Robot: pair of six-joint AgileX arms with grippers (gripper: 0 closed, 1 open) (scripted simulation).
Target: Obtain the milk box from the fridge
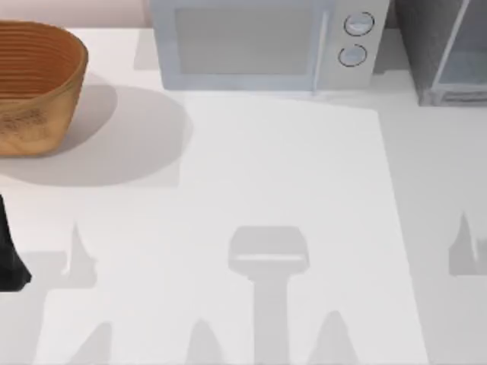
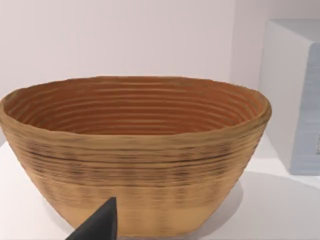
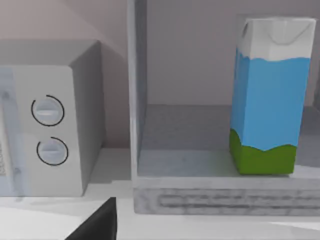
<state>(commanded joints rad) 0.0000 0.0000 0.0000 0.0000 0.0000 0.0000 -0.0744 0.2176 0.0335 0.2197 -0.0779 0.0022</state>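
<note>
A: Where the top view reaches its near edge, what do you log?

B: Bare white table (image 1: 289, 167) with arm shadows; a dark piece of the left arm (image 1: 11, 258) at the lower left edge. Whether the fingers of either gripper are apart or together cannot be told.

A: Farther back?

B: Woven basket (image 1: 34, 87) at upper left, light grey microwave (image 1: 259, 42) at top centre with two round knobs, and a corner of the fridge (image 1: 434, 46) at upper right.

A: The left wrist view?

B: A dark fingertip (image 2: 97, 225) at the bottom of the frame, then the basket (image 2: 135, 150) close up, its ribbed inside visible. The microwave's side (image 2: 295, 95) is behind it at right.

A: The right wrist view?

B: A dark fingertip (image 3: 97, 222) low in the frame. Beyond it, the microwave (image 3: 50, 120) at left and the fridge (image 3: 200, 200) with its interior open to view. The milk box (image 3: 267, 95) stands upright on the fridge floor, at the right of the frame. The top view gives no sight of the carton.
</note>
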